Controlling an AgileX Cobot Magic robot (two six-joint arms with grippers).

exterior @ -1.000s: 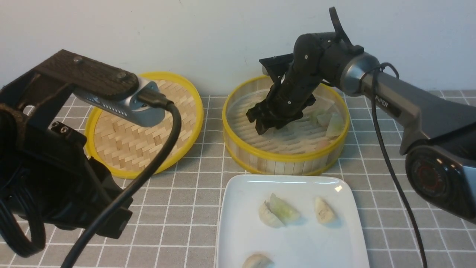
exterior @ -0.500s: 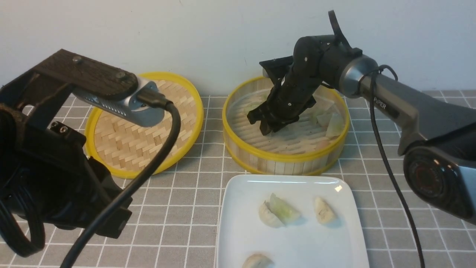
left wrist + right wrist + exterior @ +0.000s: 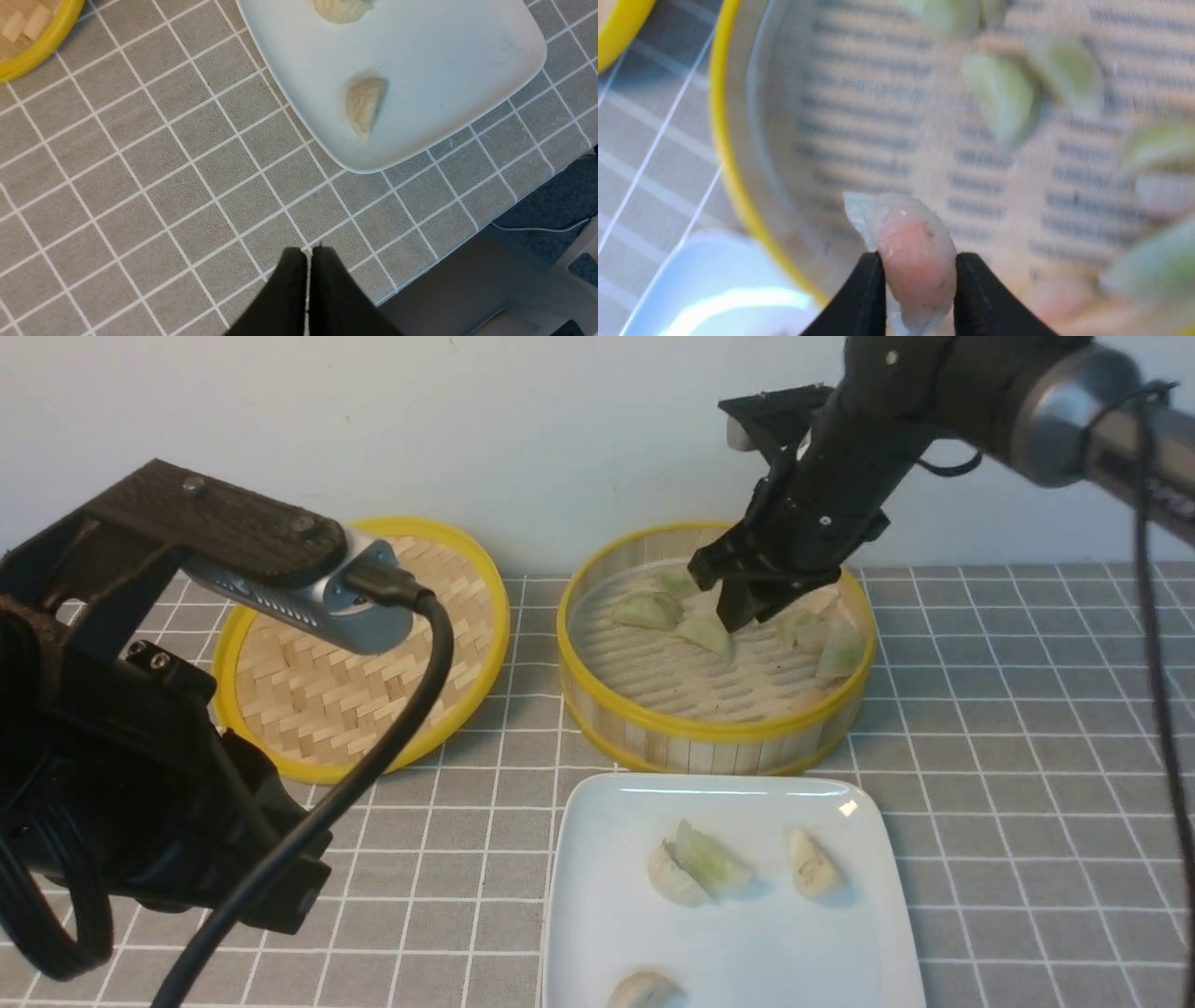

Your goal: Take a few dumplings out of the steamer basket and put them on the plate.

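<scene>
Grey checked cloth [image 3: 980,756] underlies the whole layout. The steamer basket [image 3: 719,733] serves as reference: a flat woven lid [image 3: 308,681] lies to its left, and the white plate [image 3: 597,915] sits just on its near side, not touching. The left gripper [image 3: 308,289], jaws pressed together on nothing, hangs over bare cloth well to the basket's near left. The right gripper [image 3: 738,607] hovers above the basket's near half, clamped across the short width of a pinkish dumpling [image 3: 910,247] whose long axis runs out past the fingertips. Pale green dumplings [image 3: 649,611] lie on the basket floor beneath; four dumplings [image 3: 700,873] rest on the plate. The likely next move carries the load over the basket's near rim to the plate, and only the right gripper is placed for it.
</scene>
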